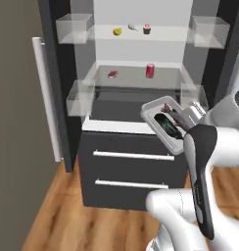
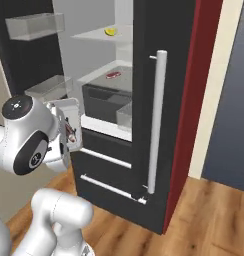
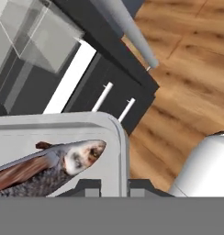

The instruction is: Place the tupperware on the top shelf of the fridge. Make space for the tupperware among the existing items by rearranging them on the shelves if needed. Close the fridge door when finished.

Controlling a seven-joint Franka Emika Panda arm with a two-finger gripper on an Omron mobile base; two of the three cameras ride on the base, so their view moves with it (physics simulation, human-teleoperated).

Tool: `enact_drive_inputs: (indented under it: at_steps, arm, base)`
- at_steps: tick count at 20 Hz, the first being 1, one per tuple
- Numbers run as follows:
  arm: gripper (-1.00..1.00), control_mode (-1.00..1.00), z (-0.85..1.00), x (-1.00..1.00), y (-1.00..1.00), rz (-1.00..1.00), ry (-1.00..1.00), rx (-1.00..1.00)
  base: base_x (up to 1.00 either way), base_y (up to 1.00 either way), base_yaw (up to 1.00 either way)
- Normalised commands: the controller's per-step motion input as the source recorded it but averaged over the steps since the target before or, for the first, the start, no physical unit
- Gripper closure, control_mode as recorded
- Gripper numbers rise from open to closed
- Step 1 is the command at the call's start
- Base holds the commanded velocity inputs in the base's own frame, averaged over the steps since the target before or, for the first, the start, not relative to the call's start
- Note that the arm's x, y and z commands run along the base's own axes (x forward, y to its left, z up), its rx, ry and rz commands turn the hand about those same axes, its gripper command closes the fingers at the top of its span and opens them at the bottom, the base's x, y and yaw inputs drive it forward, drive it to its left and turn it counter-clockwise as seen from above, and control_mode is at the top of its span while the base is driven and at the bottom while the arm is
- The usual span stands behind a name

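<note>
The gripper (image 3: 114, 186) is pinching the rim of the tub (image 1: 163, 123), tilting it before the fridge (image 1: 136, 181); the arm is hiding the tub's far corner.

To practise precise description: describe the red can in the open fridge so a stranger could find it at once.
Start at the open fridge and find its lower glass shelf, just above the dark drawers. The red can stands upright towards the back right of that shelf. Its only neighbour there, a flat reddish item, lies low to its left; the can is taller and cylindrical.
</note>
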Motion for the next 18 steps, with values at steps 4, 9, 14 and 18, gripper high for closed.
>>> enact_drive_inputs:
  at_steps: [4,9,14,18]
  arm:
    - [1.0,1.0,0.0,0.0,0.0,0.0,0.0,0.0]
    - [1.0,1.0,0.0,0.0,0.0,0.0,0.0,0.0]
    - [1.0,1.0,0.0,0.0,0.0,0.0,0.0,0.0]
    - [1.0,1.0,0.0,0.0,0.0,0.0,0.0,0.0]
  base:
    - [0.67,0.68,-0.42]
    - [0.66,0.55,-0.4]
    - [0.67,0.03,-0.36]
    - [0.7,0.13,-0.31]
